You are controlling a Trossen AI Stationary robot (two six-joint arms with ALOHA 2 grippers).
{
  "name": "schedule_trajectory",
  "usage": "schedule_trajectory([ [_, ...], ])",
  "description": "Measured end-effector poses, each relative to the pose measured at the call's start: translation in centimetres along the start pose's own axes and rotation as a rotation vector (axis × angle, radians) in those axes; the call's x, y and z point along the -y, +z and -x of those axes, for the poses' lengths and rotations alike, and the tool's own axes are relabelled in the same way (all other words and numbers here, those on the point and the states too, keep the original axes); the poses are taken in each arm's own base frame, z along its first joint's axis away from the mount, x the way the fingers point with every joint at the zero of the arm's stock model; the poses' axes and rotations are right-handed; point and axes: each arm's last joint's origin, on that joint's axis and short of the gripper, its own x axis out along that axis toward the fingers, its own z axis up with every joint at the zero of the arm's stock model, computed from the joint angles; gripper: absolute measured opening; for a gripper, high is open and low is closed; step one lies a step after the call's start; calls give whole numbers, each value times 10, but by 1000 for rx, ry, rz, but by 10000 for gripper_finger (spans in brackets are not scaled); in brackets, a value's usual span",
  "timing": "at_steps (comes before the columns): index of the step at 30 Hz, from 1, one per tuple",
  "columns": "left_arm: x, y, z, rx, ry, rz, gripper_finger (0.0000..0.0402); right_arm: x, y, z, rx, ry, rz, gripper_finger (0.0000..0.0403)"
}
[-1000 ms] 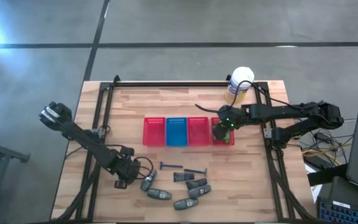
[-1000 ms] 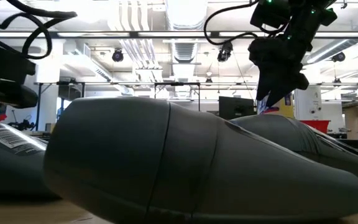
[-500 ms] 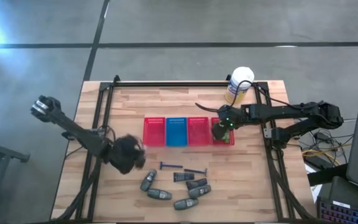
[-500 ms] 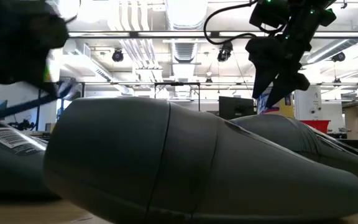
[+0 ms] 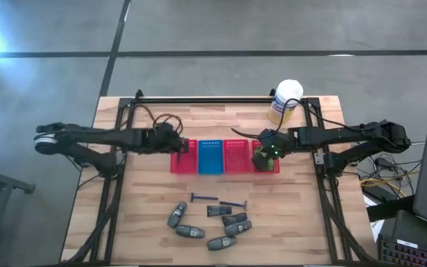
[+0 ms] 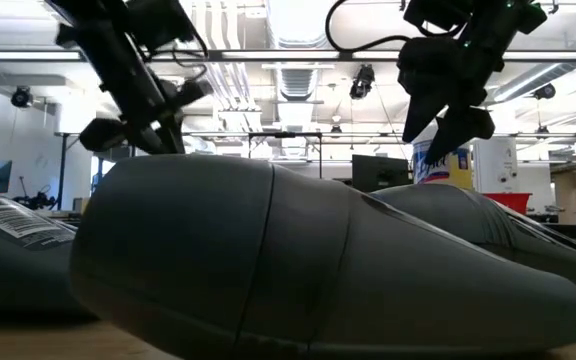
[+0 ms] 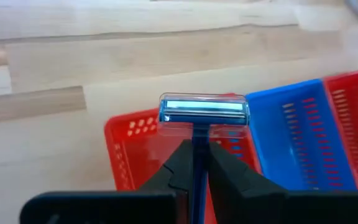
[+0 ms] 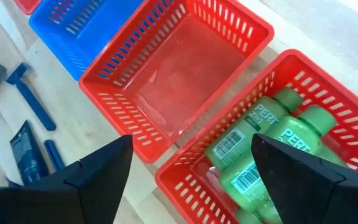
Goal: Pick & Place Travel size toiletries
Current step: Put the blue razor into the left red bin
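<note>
Left hand [image 7: 193, 163]: its two dark fingers are pressed tight on the thin handle of a blue razor [image 7: 202, 114]. The razor's head sticks out in front, above the far wall of the leftmost red basket [image 7: 126, 149].
Left arm: it reaches across from the left side of the surface [image 5: 154, 211] to the row of baskets, with its hand at the leftmost red basket.
Right hand [image 8: 191, 165]: its fingers are spread wide and hold nothing. It hangs just above the rightmost red basket [image 8: 291, 68].
Green bottles [image 8: 263, 146]: they lie side by side in the rightmost red basket, under the right hand. Their white barcode labels face up.
Baskets: four stand in a row, touching. From left to right they are red, a blue basket [image 5: 210, 156], a red basket [image 5: 236, 156], and red again. The red one next to the green bottles looks bare inside.
Grey bottles [image 5: 191, 233]: several lie near the front edge of the surface, close together, well apart from the baskets.
Other razors [image 5: 203, 197]: two thin blue ones lie between the baskets and the grey bottles.
Small dark bottles [image 5: 233, 219]: they lie among the grey ones.
White and yellow can [image 5: 285, 101]: it stands at the back of the surface, behind the right arm.
</note>
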Motion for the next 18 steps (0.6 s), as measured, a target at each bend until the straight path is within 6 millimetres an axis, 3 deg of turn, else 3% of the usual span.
schedule_trajectory([
  [4, -4, 7, -16, -89, 4, 13, 33, -2, -2, 0, 24, -23, -12, 340],
  [10, 1, 0, -38, -161, 29, 13, 42, -2, -1, 0, 46, -39, -21, 356],
  [14, 5, 0, -47, -168, 57, 20, 75, -2, -1, 0, 46, -39, -20, 359],
  [18, 9, 1, -39, -181, 55, 9, 117, -2, -1, 0, 46, -39, -17, 351],
])
